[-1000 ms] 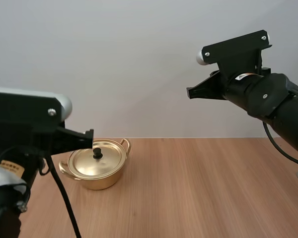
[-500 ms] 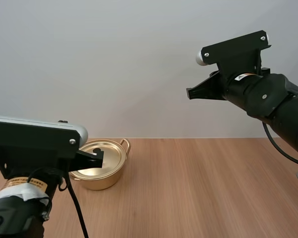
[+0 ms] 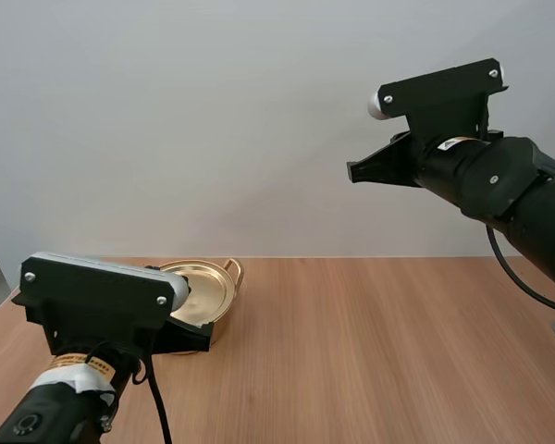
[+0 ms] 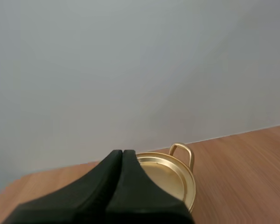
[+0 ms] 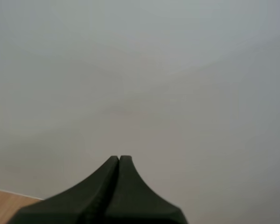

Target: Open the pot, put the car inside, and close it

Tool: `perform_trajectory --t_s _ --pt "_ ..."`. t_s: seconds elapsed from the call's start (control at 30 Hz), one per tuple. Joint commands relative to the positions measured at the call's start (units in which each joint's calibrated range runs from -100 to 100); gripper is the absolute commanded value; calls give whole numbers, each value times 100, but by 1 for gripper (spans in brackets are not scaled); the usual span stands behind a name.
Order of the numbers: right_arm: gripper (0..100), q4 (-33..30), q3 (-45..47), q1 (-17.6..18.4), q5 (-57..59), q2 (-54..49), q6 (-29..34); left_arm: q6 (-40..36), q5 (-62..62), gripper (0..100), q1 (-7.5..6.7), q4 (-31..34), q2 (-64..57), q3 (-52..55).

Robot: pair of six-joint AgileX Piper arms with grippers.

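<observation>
Pale wood grain covers the table [image 3: 370, 351], which runs back to a plain grey wall [image 3: 213, 120].

Nearest the camera, at the table's left front, the left arm [image 3: 97, 301] hangs low and hides the near left part of the pot [image 3: 220, 314]. From the left wrist view, the left end effector [image 4: 122, 152] has its two black fingers pressed together into one dark wedge, clamped on nothing. Its tips point at the pot and lie in front of the near edge of the lid [image 4: 168, 176]. Whether they touch the lid cannot be told.

Just past the arm, the gold pot stands on the table near its left rear, close to the wall. Its lid [image 3: 203, 289] is seated on it, and one looped handle [image 3: 233, 271] sticks out on the far right side.

Farther back and well apart from the pot, the right arm [image 3: 499, 185] reaches in from the right, high above the table. The right end effector [image 3: 353, 171] points left in front of the wall. From the right wrist view its fingers [image 5: 113, 164] also lie together, gripping nothing.
</observation>
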Motion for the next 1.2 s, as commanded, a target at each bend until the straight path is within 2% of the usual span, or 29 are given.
perform_trajectory --t_s 0.0,0.2,0.47,0.63,1.17 --pt "0 6 15 1 118 -4 9 -323 190 0 4 184 0 0" --pt "0 -6 15 1 320 -4 9 -503 764 0 36 184 0 29" --pt "0 -6 15 1 401 -4 9 -877 423 0 121 184 0 496" --pt "0 -6 15 1 401 -4 9 -877 55 0 121 184 0 958" --pt "0 2 36 1 681 8 17 -945 -182 0 121 184 0 958"
